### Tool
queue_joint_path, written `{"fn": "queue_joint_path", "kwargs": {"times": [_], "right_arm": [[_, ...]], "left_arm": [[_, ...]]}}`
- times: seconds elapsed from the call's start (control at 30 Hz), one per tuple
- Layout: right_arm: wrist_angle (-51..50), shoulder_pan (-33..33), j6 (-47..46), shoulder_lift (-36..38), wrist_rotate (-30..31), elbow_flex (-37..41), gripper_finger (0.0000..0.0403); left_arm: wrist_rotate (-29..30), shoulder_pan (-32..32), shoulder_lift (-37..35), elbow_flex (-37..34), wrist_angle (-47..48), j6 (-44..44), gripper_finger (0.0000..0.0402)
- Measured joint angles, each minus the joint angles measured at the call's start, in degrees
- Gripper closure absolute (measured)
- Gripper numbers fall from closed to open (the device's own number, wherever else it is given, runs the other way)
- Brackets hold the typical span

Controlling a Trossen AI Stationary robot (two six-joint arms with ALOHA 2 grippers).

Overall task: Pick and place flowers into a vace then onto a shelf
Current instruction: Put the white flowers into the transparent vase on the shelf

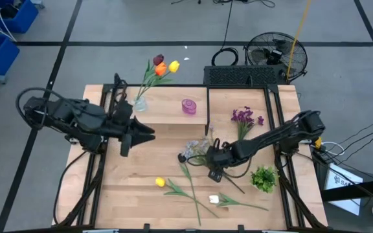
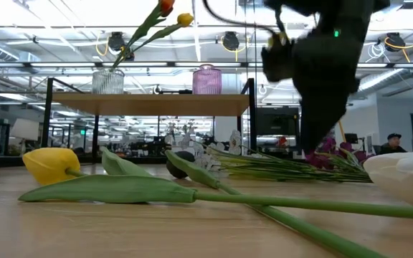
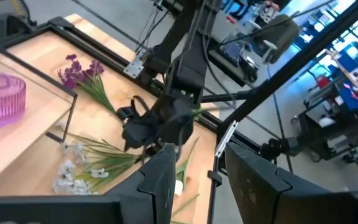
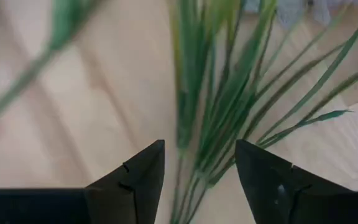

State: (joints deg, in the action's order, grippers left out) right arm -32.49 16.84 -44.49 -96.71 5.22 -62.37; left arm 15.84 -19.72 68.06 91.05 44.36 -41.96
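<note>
Hovering right tool (image 4: 201, 180), fingers apart, empty, above pale spray stems (image 4: 229, 112)

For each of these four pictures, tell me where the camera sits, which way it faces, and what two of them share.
High view: above the table, looking straight down; both arms show, left gripper and right gripper.
Low view: at tabletop height, looking level across to the shelf; one dark arm hangs in.
Left wrist view: past its own open fingers toward the right arm.
Right wrist view: past its open fingers down at green stems.
Shared: high and left wrist views both show the purple flowers.
</note>
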Motion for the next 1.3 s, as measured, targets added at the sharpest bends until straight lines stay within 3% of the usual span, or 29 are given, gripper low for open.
{"fn": "queue_joint_path", "kwargs": {"times": [0.2,0.4,0.5,0.7,0.87,1.0,1.17,1.3], "right_arm": [[-2.08,0.04,0.15,-5.41,2.39,0.0,0.0237],[-2.13,-0.04,0.22,-6.77,3.03,-0.17,0.0335],[-1.88,-0.11,-0.82,-5.09,1.34,0.02,0.0389],[5.5,0.15,-2.28,6.27,-7.11,0.07,0.0397],[20.24,0.15,1.89,17.34,-8.01,0.09,0.0399],[39.62,-0.51,11.57,22.26,-0.49,0.06,0.04],[68.75,-3.49,25.33,20.57,2.34,-0.04,0.0401],[79.54,-6.09,26.83,17.39,-0.61,-0.09,0.0402]], "left_arm": [[1.0,-2.08,1.54,0.0,0.06,-1.79,0.0256],[1.28,-3.65,2.6,0.0,0.03,-2.55,0.0257],[1.35,-4.6,3.23,0.0,0.51,-5.35,0.0257],[0.75,-6.94,5.87,0.0,0.65,-10.45,0.0257],[0.72,-8.99,9.18,0.0,0.57,-15.57,0.0257],[2.36,-10.94,10.76,0.0,-2.13,-16.73,0.0257],[14.22,-14.11,10.73,0.0,-6.6,-12.52,0.0257],[27.2,-17.24,10.57,0.0,-9.53,-2.0,0.0257]]}}
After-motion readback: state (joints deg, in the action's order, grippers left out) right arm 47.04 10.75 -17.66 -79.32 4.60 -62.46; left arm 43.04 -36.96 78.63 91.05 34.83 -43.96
